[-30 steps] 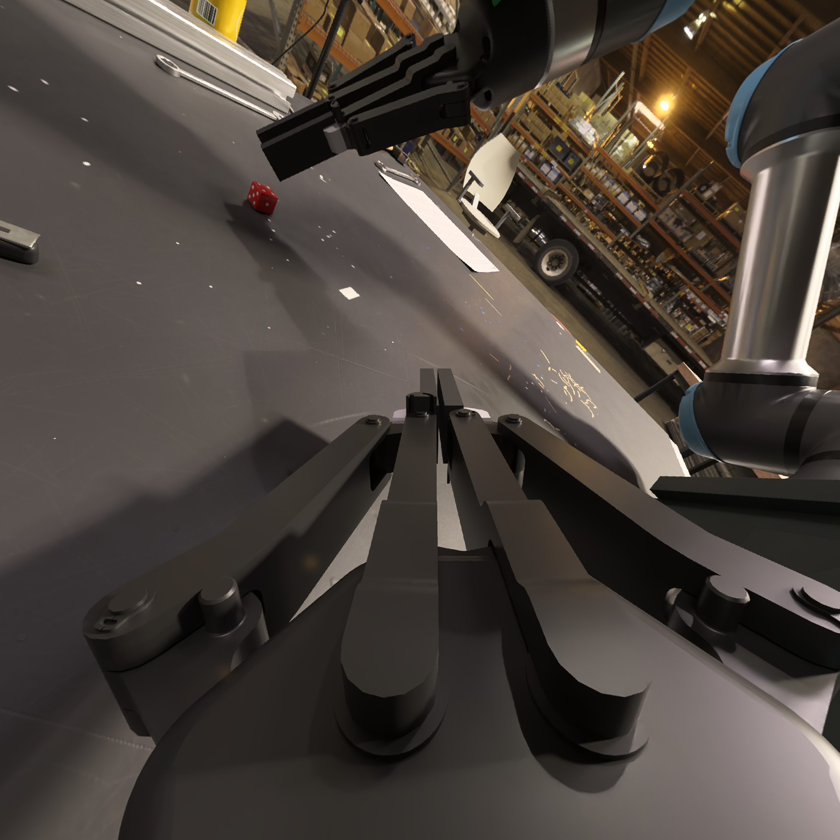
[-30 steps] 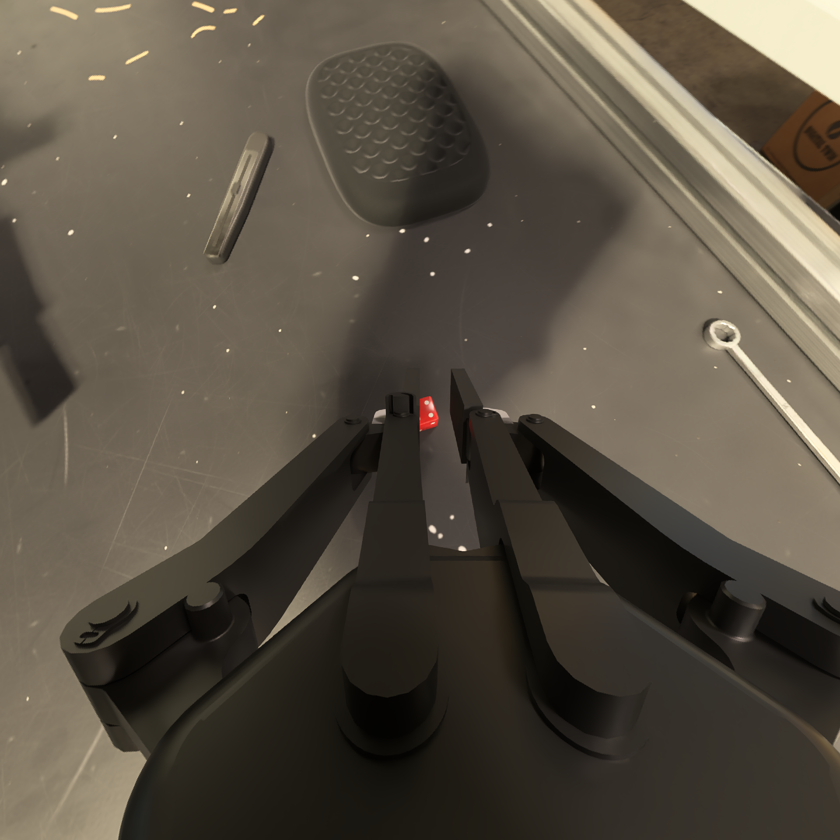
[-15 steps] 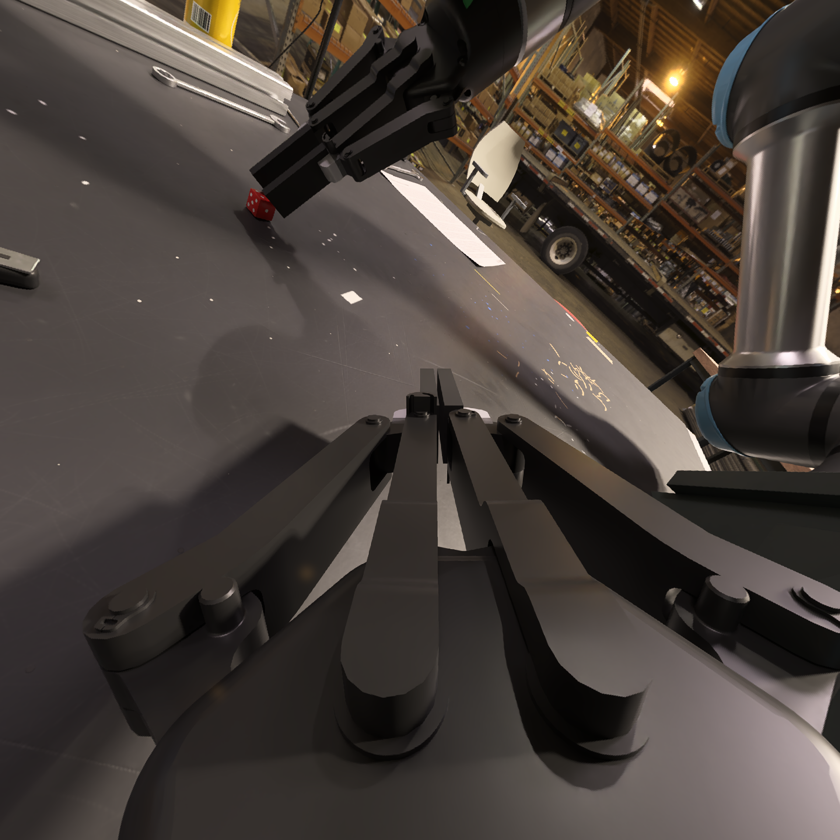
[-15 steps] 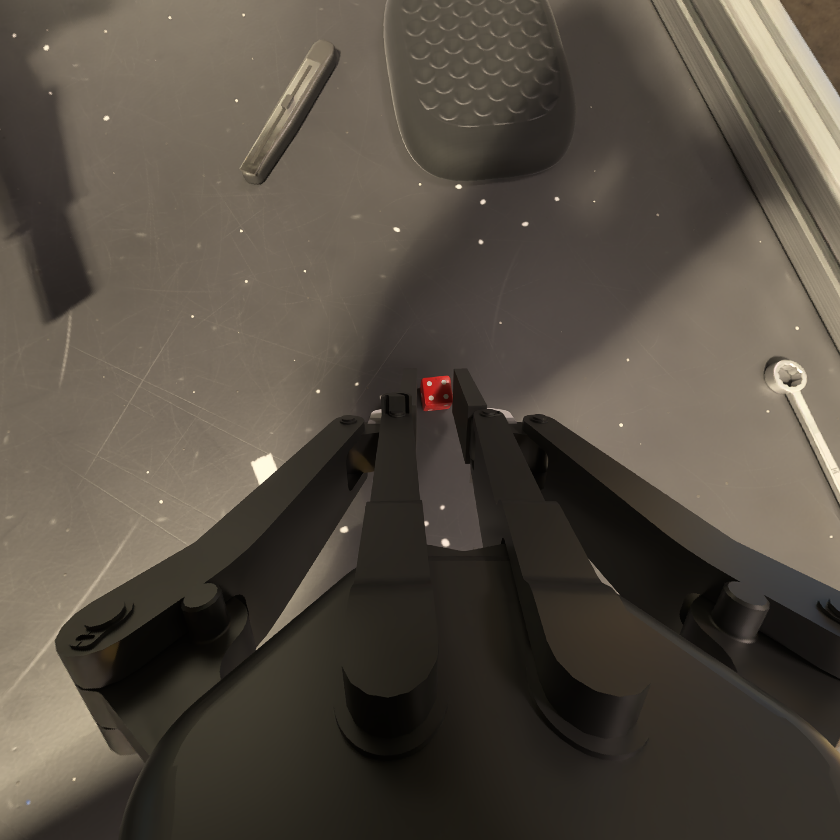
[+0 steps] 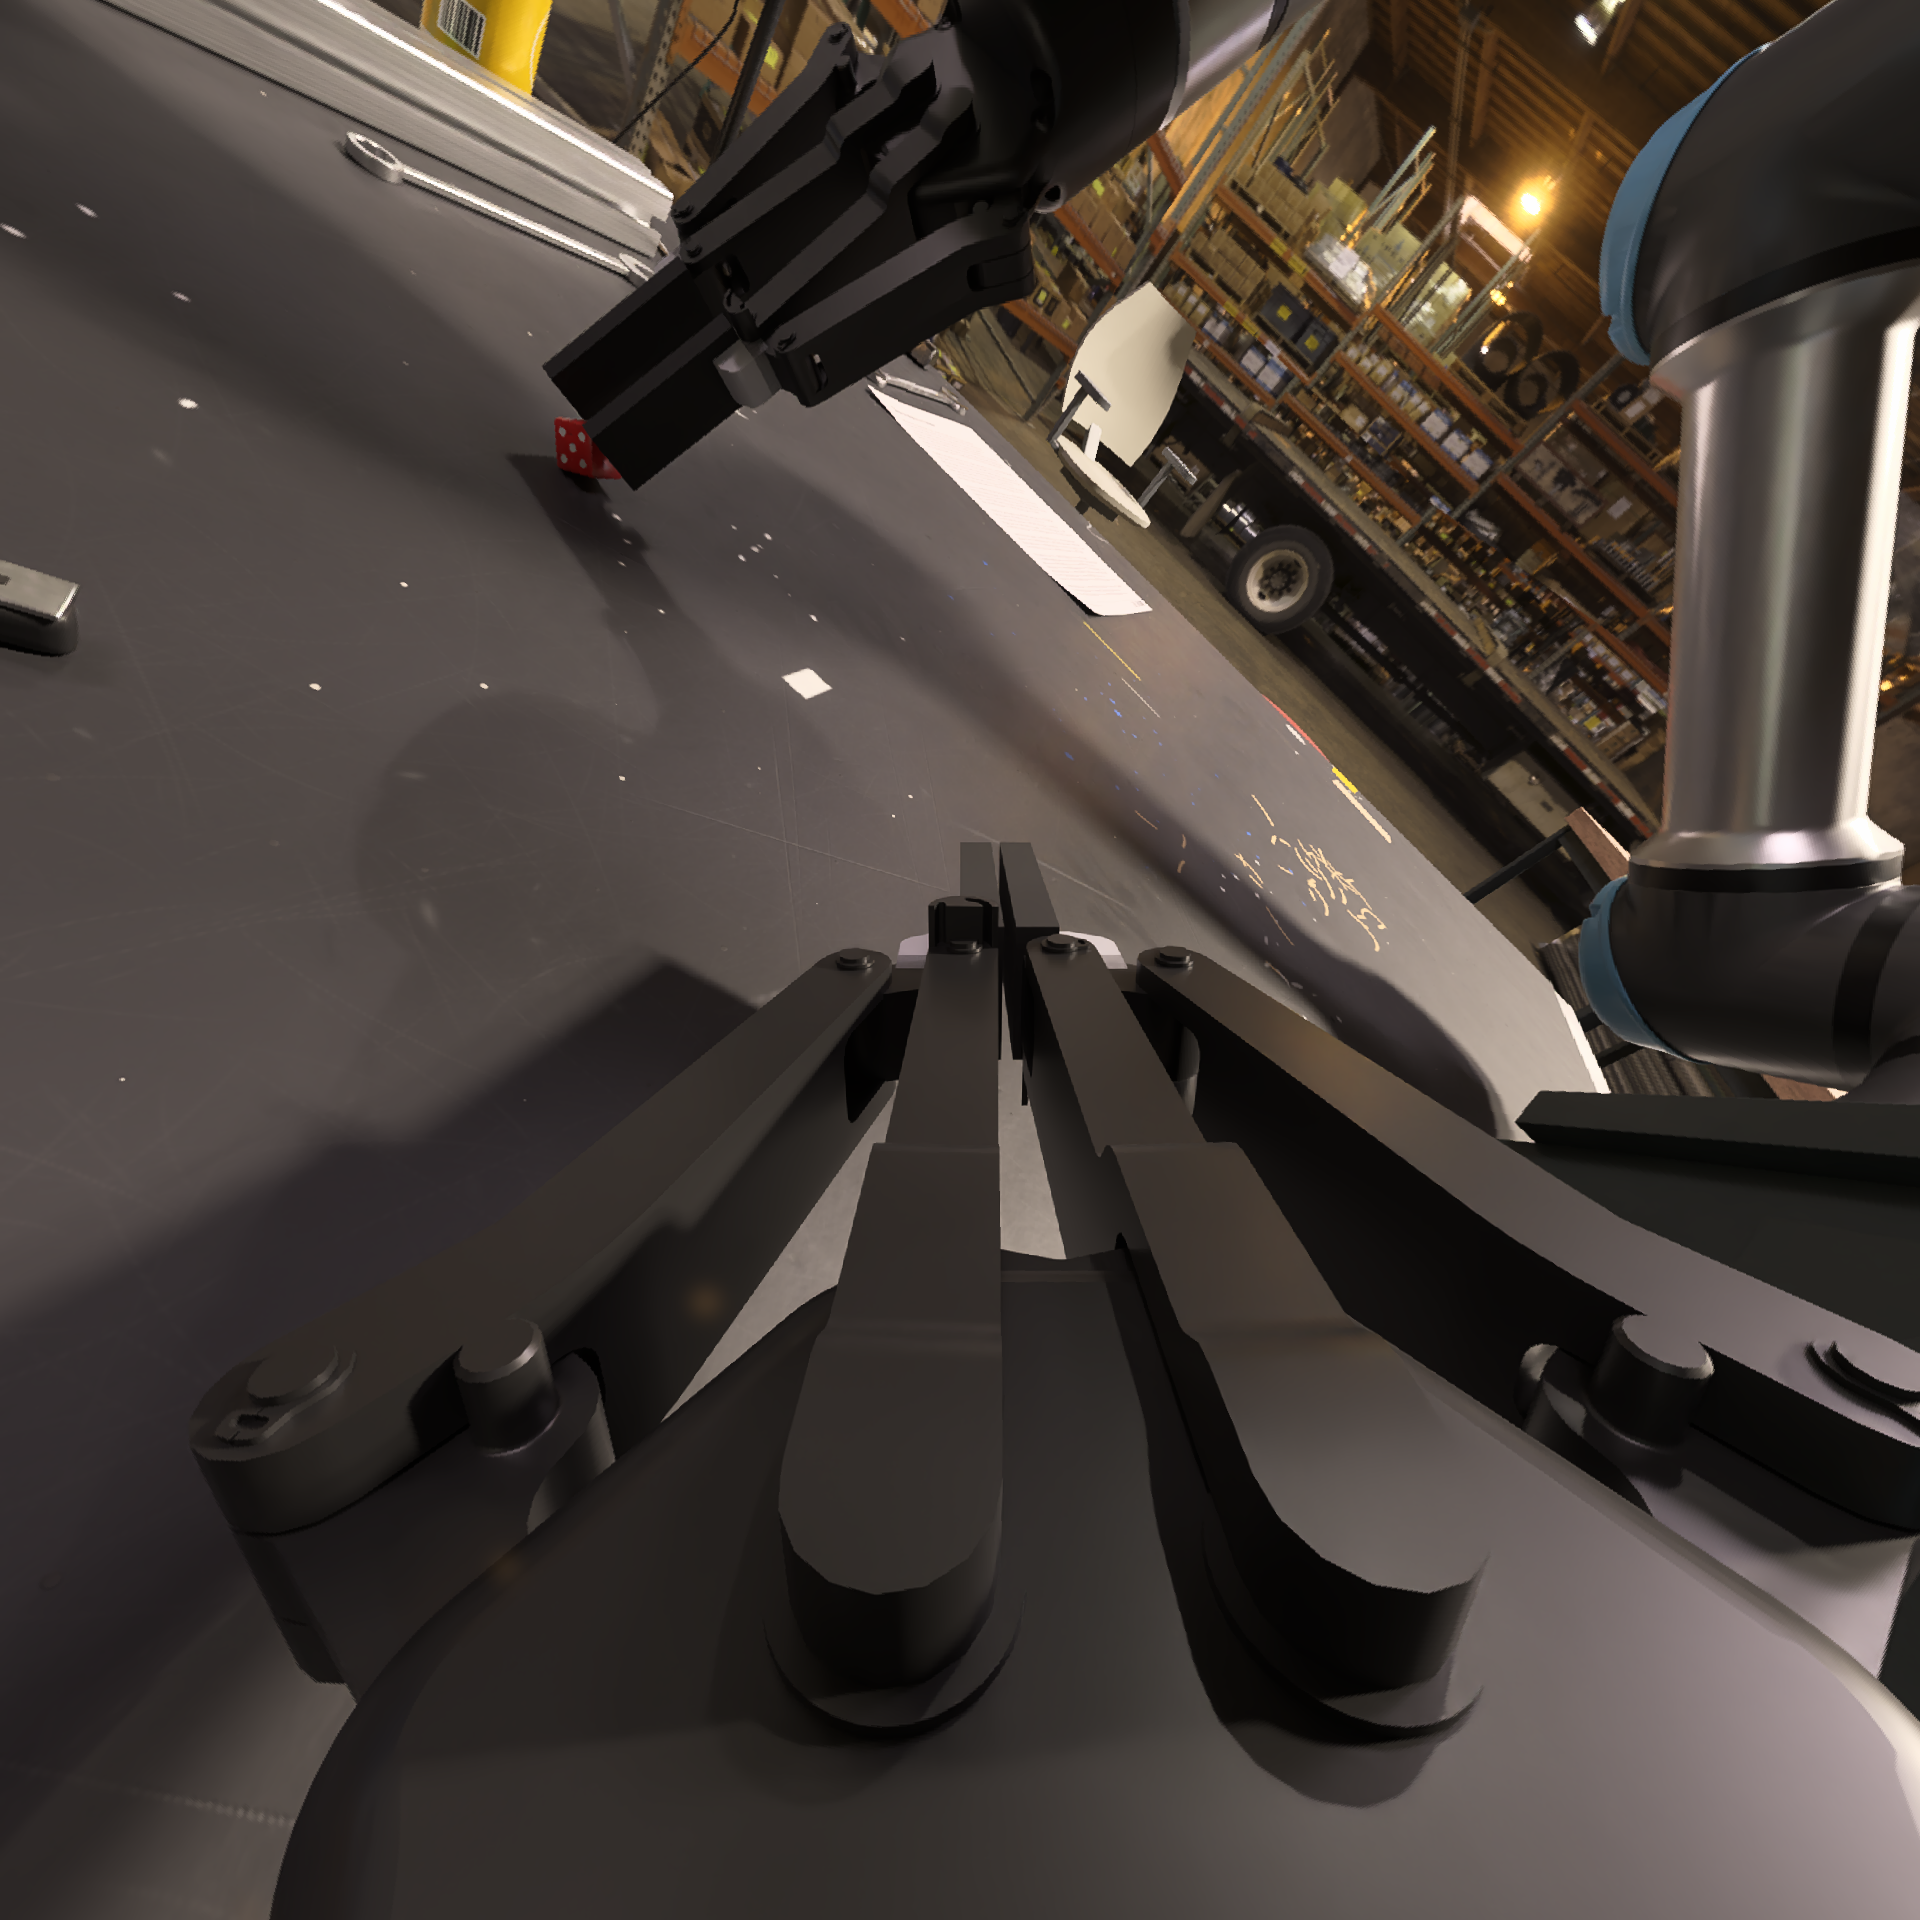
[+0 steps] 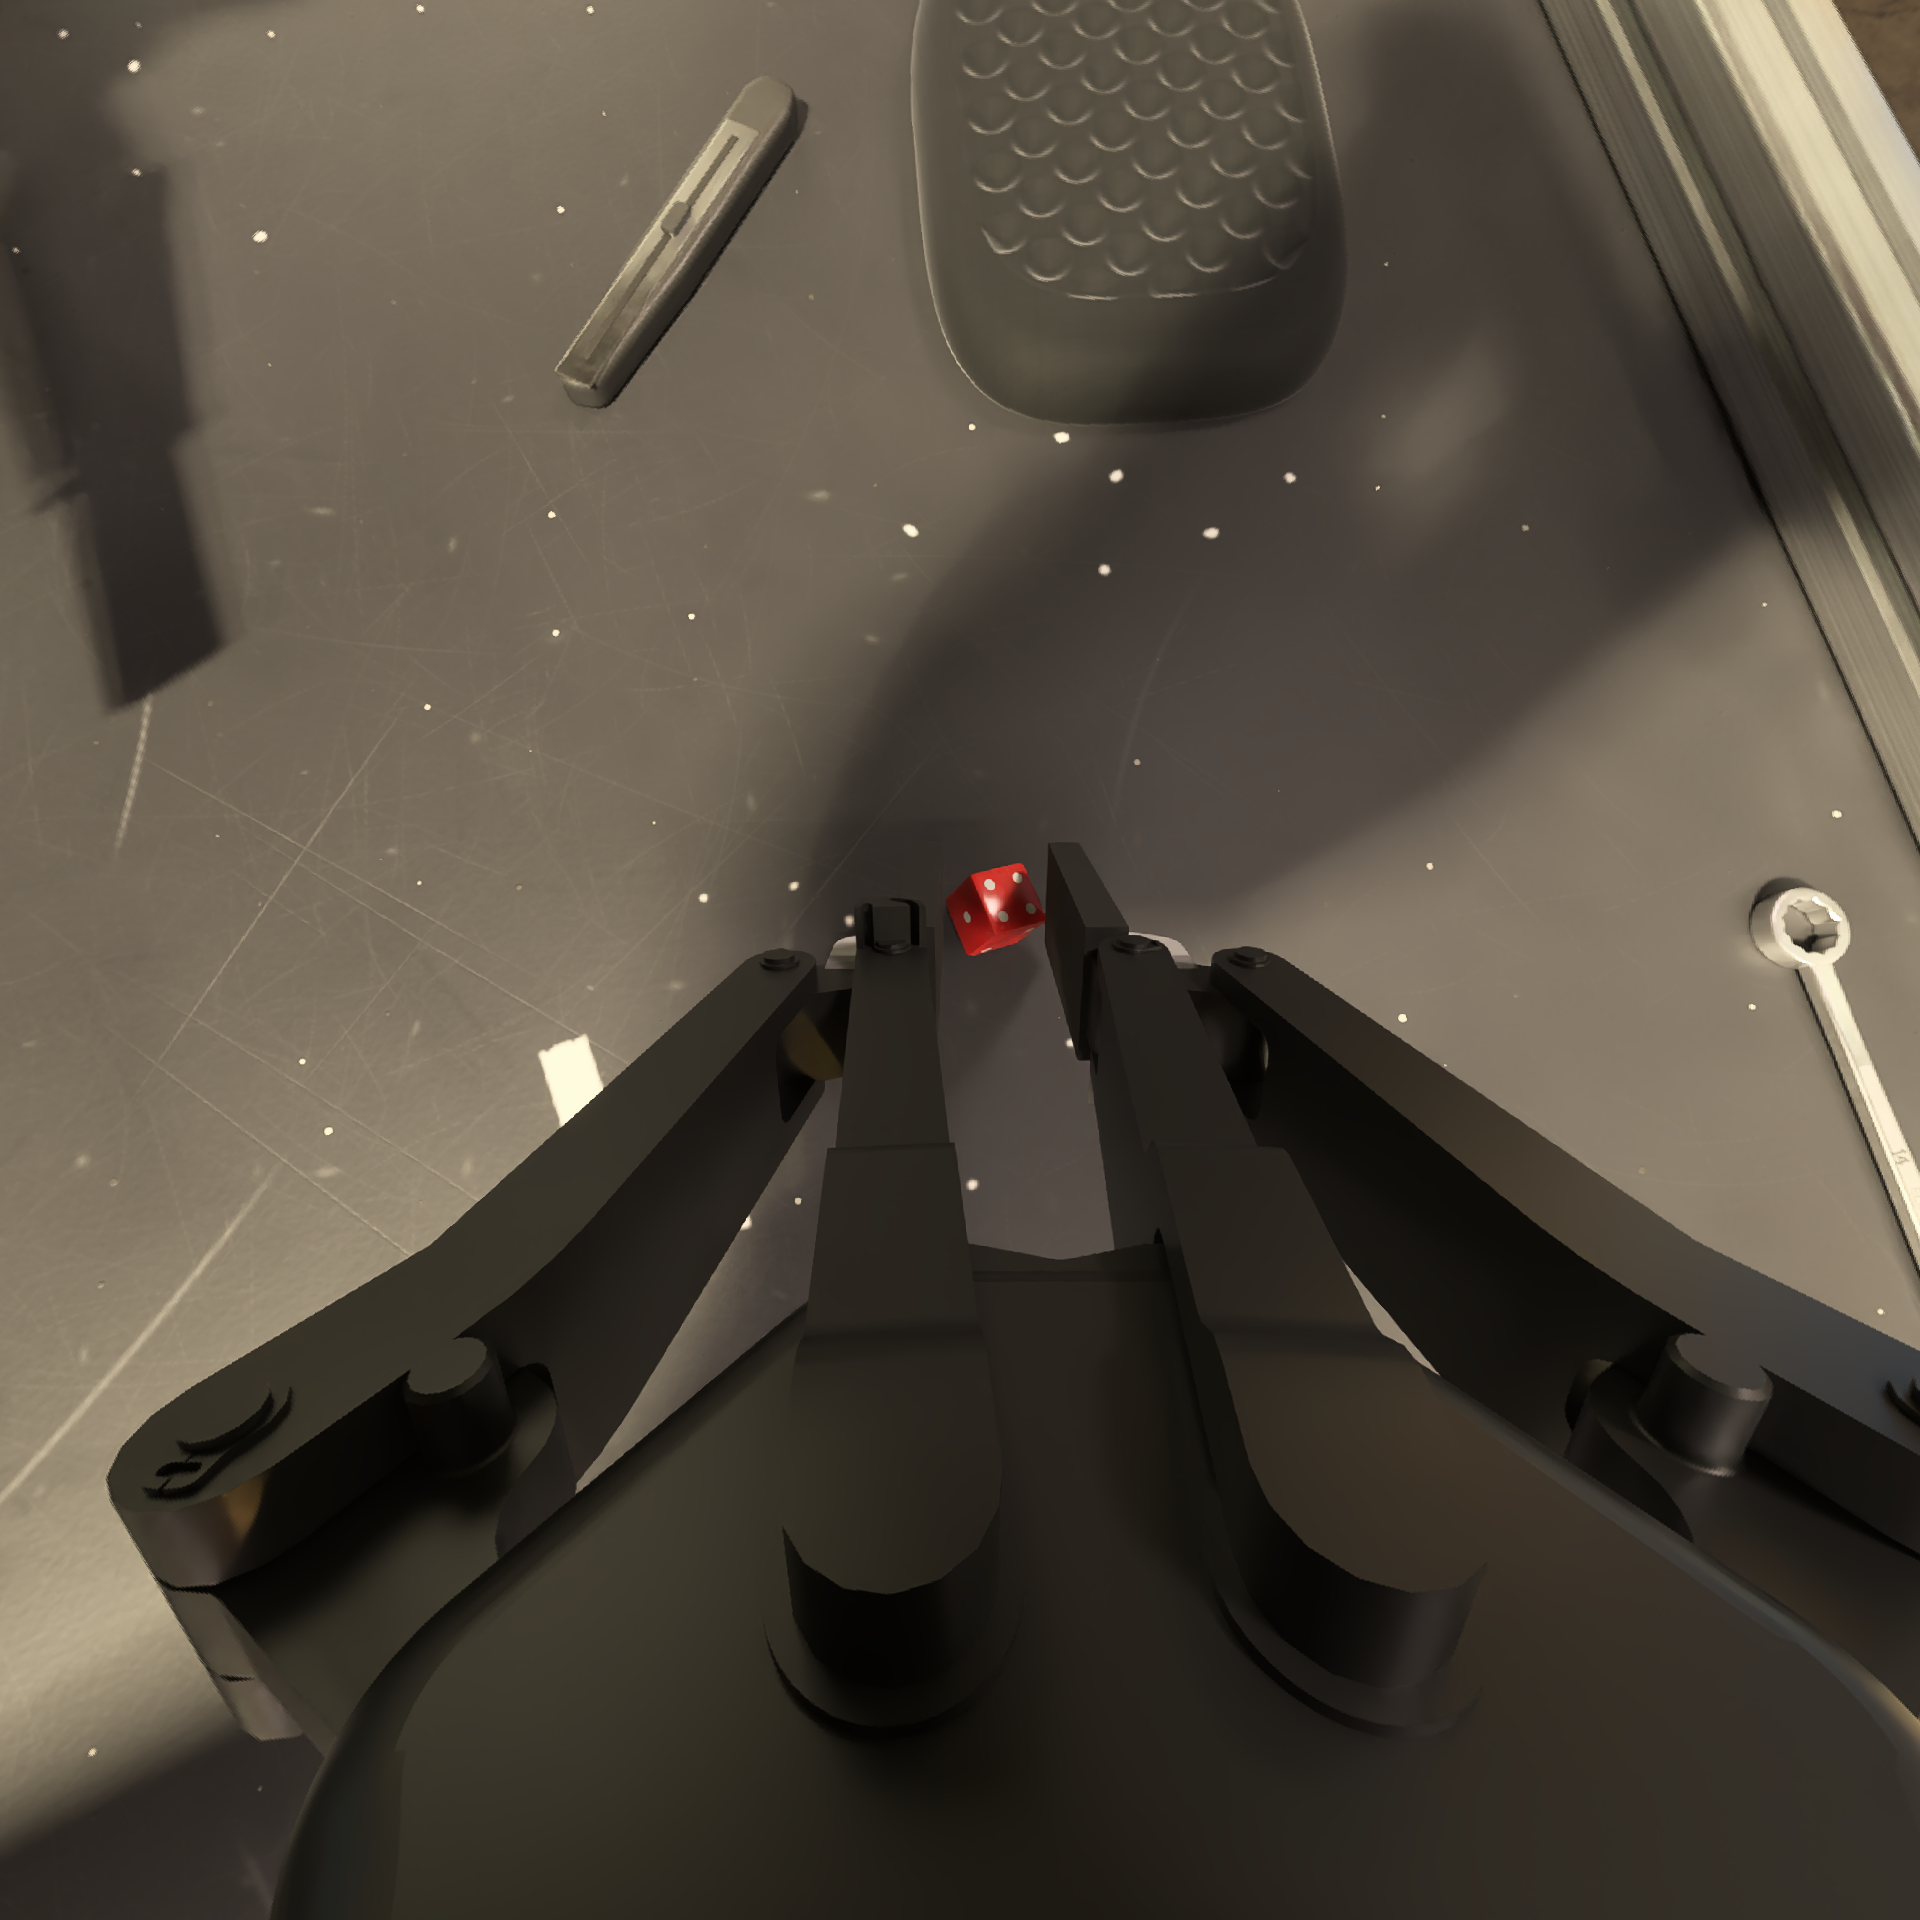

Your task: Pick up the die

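A small red die with white pips (image 6: 994,907) lies on the dark grey table (image 6: 416,779). My right gripper (image 6: 982,914) is low over the table with its jaws apart. The die sits between the fingertips with a narrow gap on each side. In the left wrist view the die (image 5: 575,447) shows at the far left, partly hidden behind the right gripper (image 5: 623,431). My left gripper (image 5: 1003,883) is shut and empty, hovering above the table far from the die.
A grey dimpled pad (image 6: 1127,208) and a flat grey bar (image 6: 681,239) lie beyond the die. A wrench (image 6: 1860,1070) lies to the right near the aluminium edge rail (image 6: 1787,260). A white sheet (image 5: 1013,499) lies near the table's edge. The right arm (image 5: 1766,623) stands at the right.
My right gripper has come down and forward, so the die now sits between its fingertips, seen corner-on. The left gripper has stayed shut and almost still.
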`<act>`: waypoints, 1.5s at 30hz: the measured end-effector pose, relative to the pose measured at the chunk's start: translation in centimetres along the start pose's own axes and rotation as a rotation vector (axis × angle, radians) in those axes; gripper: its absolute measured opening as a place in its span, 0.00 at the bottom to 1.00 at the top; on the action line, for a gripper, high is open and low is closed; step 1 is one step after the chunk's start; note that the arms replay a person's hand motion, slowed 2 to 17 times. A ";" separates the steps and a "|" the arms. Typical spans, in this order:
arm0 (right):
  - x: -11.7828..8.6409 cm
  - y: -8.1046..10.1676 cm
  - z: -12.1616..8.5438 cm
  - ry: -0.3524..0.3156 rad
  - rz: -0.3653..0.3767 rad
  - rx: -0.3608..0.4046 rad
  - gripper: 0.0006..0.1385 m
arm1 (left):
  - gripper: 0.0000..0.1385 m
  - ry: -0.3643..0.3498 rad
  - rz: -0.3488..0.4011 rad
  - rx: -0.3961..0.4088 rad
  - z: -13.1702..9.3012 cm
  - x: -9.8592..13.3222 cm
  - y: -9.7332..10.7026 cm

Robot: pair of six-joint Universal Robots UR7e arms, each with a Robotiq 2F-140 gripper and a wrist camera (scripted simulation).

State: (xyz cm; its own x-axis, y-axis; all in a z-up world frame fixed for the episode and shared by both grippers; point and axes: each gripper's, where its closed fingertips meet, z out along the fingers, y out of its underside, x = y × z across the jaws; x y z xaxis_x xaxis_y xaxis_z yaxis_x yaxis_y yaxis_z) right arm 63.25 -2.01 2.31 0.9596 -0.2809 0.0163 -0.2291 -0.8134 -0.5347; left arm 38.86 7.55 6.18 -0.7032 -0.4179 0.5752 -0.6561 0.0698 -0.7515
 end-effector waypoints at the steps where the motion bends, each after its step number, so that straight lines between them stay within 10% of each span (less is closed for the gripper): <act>1: 0.0 0.0 0.0 -0.004 -0.001 0.000 0.19 | 0.02 0.001 -0.002 0.000 0.0 0.0 0.0; 20: 0.4 -0.8 -0.2 -0.001 -0.003 0.034 0.14 | 0.02 0.012 -0.030 0.000 0.2 -0.4 -0.2; 33: -0.3 -5.0 -5.1 0.046 0.073 0.317 0.14 | 0.02 0.030 -0.023 0.007 0.0 -0.1 -0.4; 45: -5.8 -8.0 -10.8 0.024 0.110 0.566 0.14 | 0.04 0.033 0.008 0.020 -0.3 0.3 -0.6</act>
State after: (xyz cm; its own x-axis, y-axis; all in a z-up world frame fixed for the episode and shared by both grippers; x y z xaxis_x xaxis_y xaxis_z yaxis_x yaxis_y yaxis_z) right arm 57.75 0.61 15.66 0.9296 -0.3654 -0.0492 -0.1977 -0.3812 -0.9031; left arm 39.01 7.63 6.85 -0.7176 -0.3868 0.5792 -0.6450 0.0553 -0.7622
